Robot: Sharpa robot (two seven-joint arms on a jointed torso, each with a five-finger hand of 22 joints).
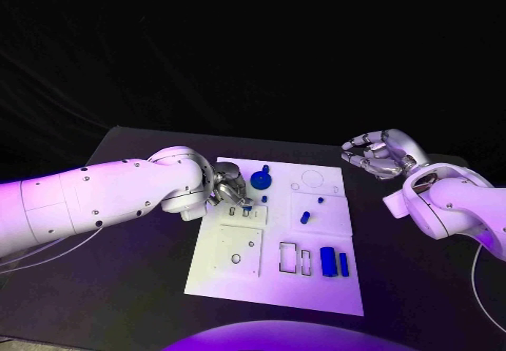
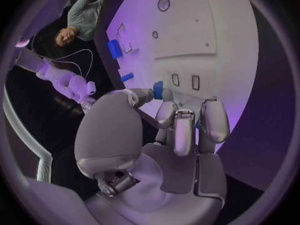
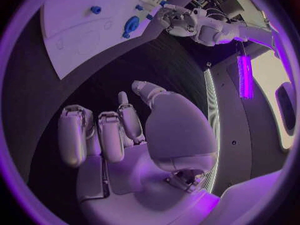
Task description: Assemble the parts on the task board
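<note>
The white task board (image 1: 276,278) lies in the middle of the black table. My left hand (image 1: 226,190) hovers over the board's far left part and pinches a small blue part (image 2: 158,90) between thumb and fingers, just above two small slots (image 1: 239,212). A round blue part (image 1: 260,179) stands right beside this hand. Small blue parts (image 1: 305,216) lie mid-board, and two longer blue parts (image 1: 328,261) stand near the right edge. My right hand (image 1: 374,156) hangs off the board's far right corner, fingers curled in, holding nothing.
A square plate with holes (image 1: 238,250) and two rectangular cut-outs (image 1: 294,259) occupy the board's near half. Circle outlines (image 1: 313,179) mark its far right part. Bare black table (image 1: 422,278) surrounds the board. In the right wrist view the board (image 3: 75,25) and left hand (image 3: 178,19) appear.
</note>
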